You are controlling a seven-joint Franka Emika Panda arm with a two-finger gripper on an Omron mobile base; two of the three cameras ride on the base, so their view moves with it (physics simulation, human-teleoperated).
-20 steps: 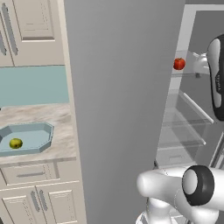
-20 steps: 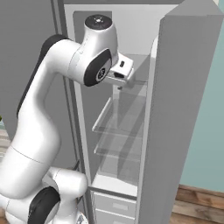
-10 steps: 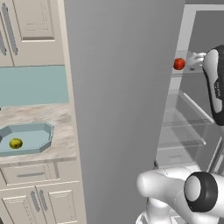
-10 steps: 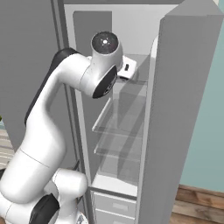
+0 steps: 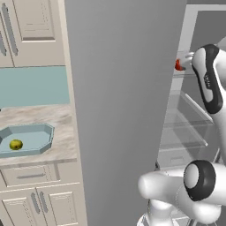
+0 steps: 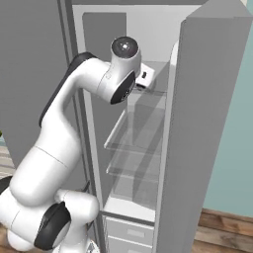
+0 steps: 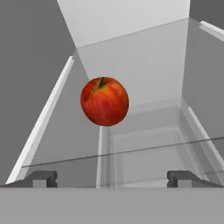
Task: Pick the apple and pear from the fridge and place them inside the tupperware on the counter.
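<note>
The red apple [image 7: 104, 101] rests on an upper glass shelf of the fridge [image 5: 123, 110], just ahead of my gripper [image 7: 113, 179] and slightly left of its centre line. The gripper is open, with its fingertips [image 7: 41, 178] level with the shelf's front edge and nothing between them. In the left base view the apple [image 5: 178, 65] peeks out beside my gripper. The yellow-green pear [image 5: 16, 144] lies inside the light blue tupperware [image 5: 35, 132] on the beige counter [image 5: 62, 134]. My hand [image 6: 145, 77] reaches into the fridge at upper-shelf height.
The open fridge door [image 6: 207, 128] stands close on the right of the arm. Lower glass shelves [image 6: 133, 138] and white drawers [image 6: 128, 232] sit below the hand. Cream cabinets [image 5: 31, 26] hang above the counter, with drawers beneath it.
The arm has swung further into the fridge toward the apple, and my gripper now covers part of it in the left base view. The jaws have stayed open.
</note>
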